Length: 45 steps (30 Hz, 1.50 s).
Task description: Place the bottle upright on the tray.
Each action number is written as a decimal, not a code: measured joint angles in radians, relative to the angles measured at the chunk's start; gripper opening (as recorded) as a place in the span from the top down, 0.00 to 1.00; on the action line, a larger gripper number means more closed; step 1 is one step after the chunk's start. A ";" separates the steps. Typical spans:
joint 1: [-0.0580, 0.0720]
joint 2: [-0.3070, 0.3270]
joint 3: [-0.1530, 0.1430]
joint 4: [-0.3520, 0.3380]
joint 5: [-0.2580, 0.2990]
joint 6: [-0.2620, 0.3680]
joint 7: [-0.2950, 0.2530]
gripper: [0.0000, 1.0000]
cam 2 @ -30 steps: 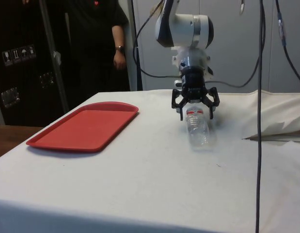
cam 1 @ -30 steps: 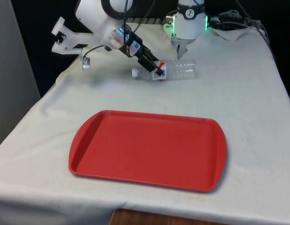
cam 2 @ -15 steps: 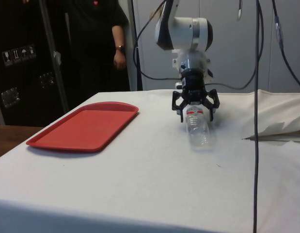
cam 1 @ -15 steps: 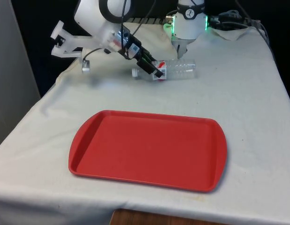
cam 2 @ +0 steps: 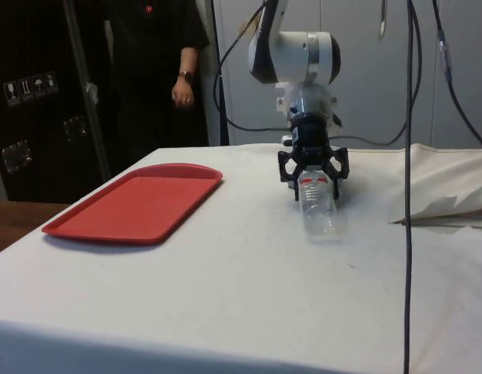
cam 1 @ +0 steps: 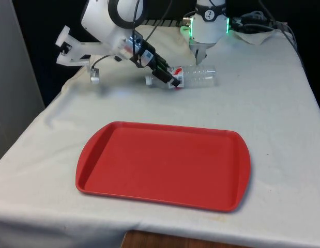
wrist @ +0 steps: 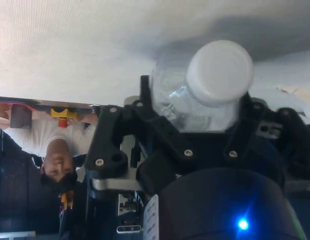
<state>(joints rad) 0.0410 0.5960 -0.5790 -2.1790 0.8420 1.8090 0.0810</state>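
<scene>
A clear plastic bottle [cam 1: 198,76] with a white cap [wrist: 220,72] and a red-and-white label lies on its side on the white cloth, beyond the tray. My gripper [cam 1: 172,81] reaches in from the front view's left and its black fingers [cam 2: 287,167] are closing in on both sides of the bottle [cam 2: 318,214] at the neck end. In the wrist view the gripper [wrist: 195,100] is closing around the bottle's shoulder just behind the cap. The red tray [cam 1: 165,165] lies flat with nothing on it, nearer the table's front edge, well apart from the bottle.
A person [cam 2: 159,62] in dark clothes stands behind the table beyond the tray [cam 2: 139,202]. Cables and bunched cloth [cam 1: 263,26] lie at the far corner on the front view's right. A cable [cam 2: 408,195] hangs down beside the bottle.
The fingers have drawn in a little around the bottle's neck and the arm's wrist has shifted slightly. The bottle has stayed where it lay. The person's hand still hangs at their side.
</scene>
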 measured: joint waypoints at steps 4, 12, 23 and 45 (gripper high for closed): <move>0.000 0.005 -0.001 0.005 0.001 -0.006 -0.001 0.53; 0.000 0.005 -0.008 0.013 0.001 -0.034 -0.001 0.79; 0.000 0.003 -0.009 0.015 0.001 -0.040 -0.001 0.86; 0.010 -0.093 -0.023 0.014 -0.008 -0.037 0.066 0.86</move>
<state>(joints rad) 0.0510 0.5030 -0.6020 -2.1650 0.8340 1.7720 0.1470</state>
